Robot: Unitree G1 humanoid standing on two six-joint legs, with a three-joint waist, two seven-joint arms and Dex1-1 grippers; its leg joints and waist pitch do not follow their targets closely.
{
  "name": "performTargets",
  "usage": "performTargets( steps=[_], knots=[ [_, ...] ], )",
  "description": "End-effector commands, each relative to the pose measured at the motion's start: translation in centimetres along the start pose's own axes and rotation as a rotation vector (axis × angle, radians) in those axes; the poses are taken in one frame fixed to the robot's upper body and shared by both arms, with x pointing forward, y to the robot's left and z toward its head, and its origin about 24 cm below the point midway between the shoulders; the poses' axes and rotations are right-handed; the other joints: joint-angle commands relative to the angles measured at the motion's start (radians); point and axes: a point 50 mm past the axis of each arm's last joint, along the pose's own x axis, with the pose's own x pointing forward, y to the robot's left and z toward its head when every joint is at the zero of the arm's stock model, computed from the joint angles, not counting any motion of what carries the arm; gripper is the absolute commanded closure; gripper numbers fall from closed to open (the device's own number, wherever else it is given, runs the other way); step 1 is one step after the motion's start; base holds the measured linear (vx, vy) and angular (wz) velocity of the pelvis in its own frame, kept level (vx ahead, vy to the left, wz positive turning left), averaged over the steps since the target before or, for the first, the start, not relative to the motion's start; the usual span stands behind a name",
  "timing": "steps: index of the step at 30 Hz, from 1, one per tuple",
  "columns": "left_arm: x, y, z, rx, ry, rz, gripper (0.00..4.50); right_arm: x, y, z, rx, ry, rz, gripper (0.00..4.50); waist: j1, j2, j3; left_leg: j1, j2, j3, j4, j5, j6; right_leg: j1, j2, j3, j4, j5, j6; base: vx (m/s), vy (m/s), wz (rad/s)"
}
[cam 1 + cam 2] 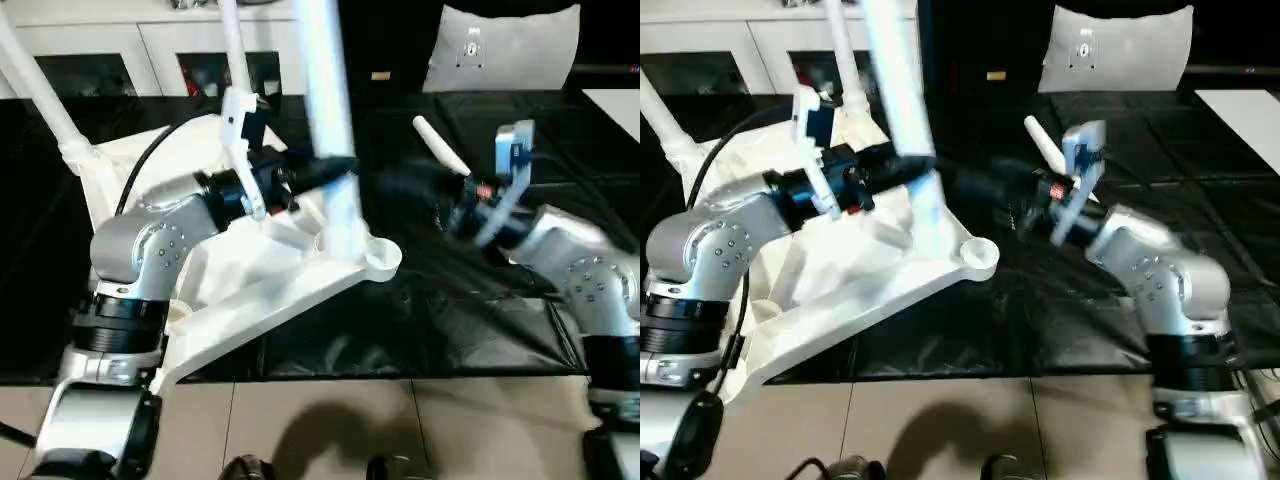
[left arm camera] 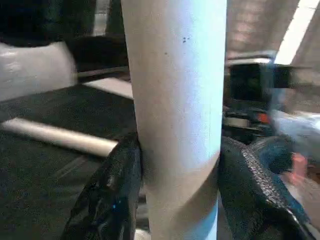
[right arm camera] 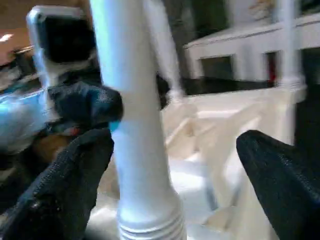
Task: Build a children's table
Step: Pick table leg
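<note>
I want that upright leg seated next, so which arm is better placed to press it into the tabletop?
The left. Its left gripper is already clamped on the upright leg, held over the tabletop. The right gripper has its jaws wide open, gripping nothing.

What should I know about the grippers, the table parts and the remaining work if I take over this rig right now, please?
Left gripper: closed on an upright leg, held over the table top's near corner.
Right gripper: open, fingers either side of that leg, not clamping.
Table top: upside down and tilted on the black work surface.
Done: two legs stand in the far sockets.
Left: seat the held leg; near-right socket is empty; fit the loose leg lying on the work surface beyond the right arm.
</note>
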Motion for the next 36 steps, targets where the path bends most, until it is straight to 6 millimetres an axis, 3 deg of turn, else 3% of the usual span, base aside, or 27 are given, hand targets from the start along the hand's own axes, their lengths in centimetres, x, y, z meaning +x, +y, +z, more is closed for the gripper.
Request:
performTargets(
  steps=[1,7,17,19,23,30,36],
  knots=[
    [0.1,-0.6,1.1,0.045,-0.016,-0.083,2.55,0.1,0.3,0.5,-0.017,0.021,0.070,0.00,0.002,-0.025,-0.082,0.011,-0.002,0.013,-0.057,-0.172,0.069,0.061,-0.050,0.026,-0.072,-0.407,-0.128,0.000,0.000,0.00],
    [-0.1,-1.9,1.7,0.013,-0.007,-0.312,2.55,-0.2,0.9,0.8,-0.010,0.118,0.275,0.00,0.000,-0.026,-0.080,0.013,0.001,0.015,-0.057,-0.181,0.075,0.061,-0.050,0.027,-0.070,-0.408,-0.150,0.000,0.000,0.00],
    [0.2,-2.4,1.5,-0.004,0.016,-0.372,2.55,0.3,1.3,0.7,-0.017,0.189,0.372,0.00,0.000,-0.030,-0.078,0.015,0.002,0.014,-0.057,-0.181,0.070,0.060,-0.049,0.027,-0.070,-0.418,-0.153,0.000,0.000,0.00],
    [0.3,-2.4,1.5,-0.004,0.014,-0.375,2.55,0.4,1.3,0.5,-0.013,0.196,0.379,0.37,-0.001,-0.029,-0.076,0.016,0.002,0.015,-0.057,-0.186,0.068,0.059,-0.048,0.027,-0.072,-0.426,-0.152,0.000,0.000,0.00],
    [0.5,-2.5,1.6,-0.005,0.008,-0.386,2.55,0.9,1.5,0.0,-0.009,0.215,0.402,0.43,-0.001,-0.027,-0.076,0.016,0.003,0.013,-0.058,-0.188,0.067,0.059,-0.048,0.027,-0.071,-0.421,-0.154,0.000,0.000,0.00],
    [0.8,-2.7,1.5,-0.009,0.009,-0.401,2.55,1.7,1.7,-0.7,-0.016,0.248,0.424,1.14,-0.002,-0.030,-0.076,0.016,0.003,0.013,-0.059,-0.192,0.064,0.061,-0.049,0.028,-0.071,-0.418,-0.156,0.000,0.000,0.00],
    [1.0,-3.1,1.4,-0.008,0.019,-0.431,2.55,2.0,1.8,-0.8,-0.029,0.261,0.438,1.20,-0.001,-0.028,-0.076,0.016,0.004,0.013,-0.059,-0.187,0.064,0.060,-0.049,0.029,-0.069,-0.410,-0.159,0.000,0.000,0.00]
  ],
)
